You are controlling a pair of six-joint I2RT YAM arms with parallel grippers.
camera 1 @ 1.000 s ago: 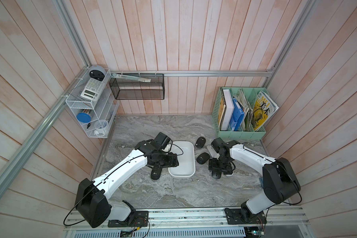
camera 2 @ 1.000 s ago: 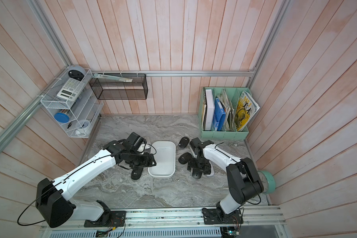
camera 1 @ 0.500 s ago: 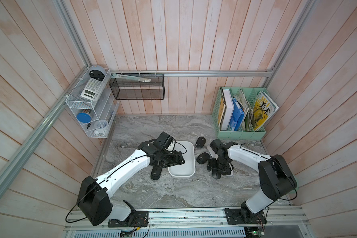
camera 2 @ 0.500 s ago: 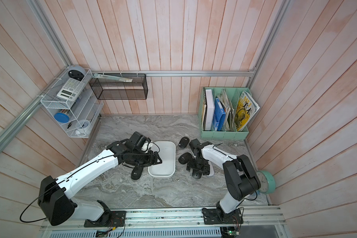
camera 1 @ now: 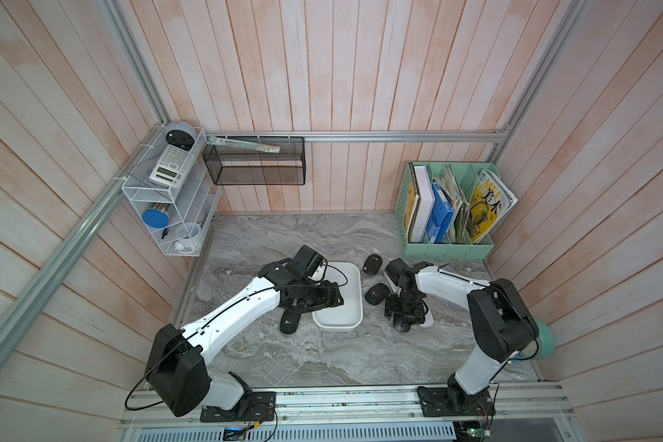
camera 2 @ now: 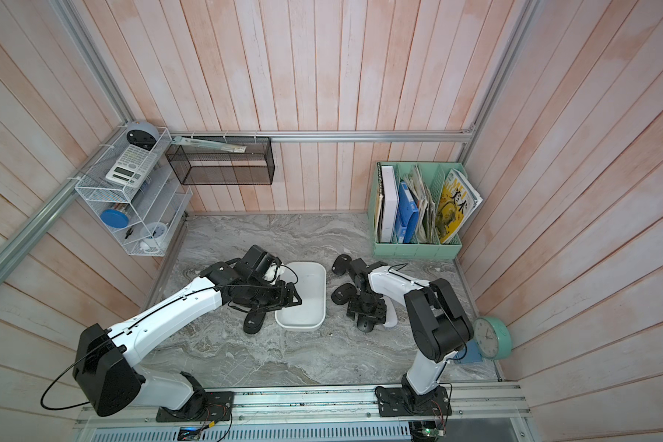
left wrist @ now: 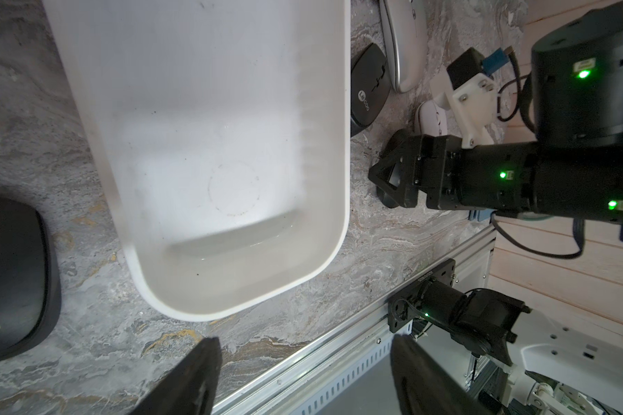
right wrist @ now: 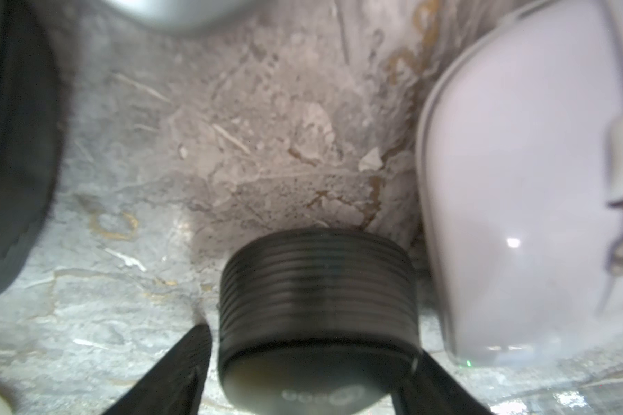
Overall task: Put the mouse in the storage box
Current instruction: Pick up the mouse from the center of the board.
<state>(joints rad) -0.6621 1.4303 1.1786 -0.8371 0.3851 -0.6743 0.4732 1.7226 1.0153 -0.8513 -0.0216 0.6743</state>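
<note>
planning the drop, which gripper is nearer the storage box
Left: the left gripper hovers over the storage box; the right gripper stands apart, around a black mouse.

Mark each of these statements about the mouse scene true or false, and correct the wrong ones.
1. The storage box has nothing in it. True.
2. The right tool straddles a white mouse. False: a black mouse sits between its fingers, and the white mouse lies beside it on the table.
3. The left tool is holding a mouse. False: its fingers stand apart with nothing between them.
4. The mint-green file holder has books and magazines standing in it. True.
</note>
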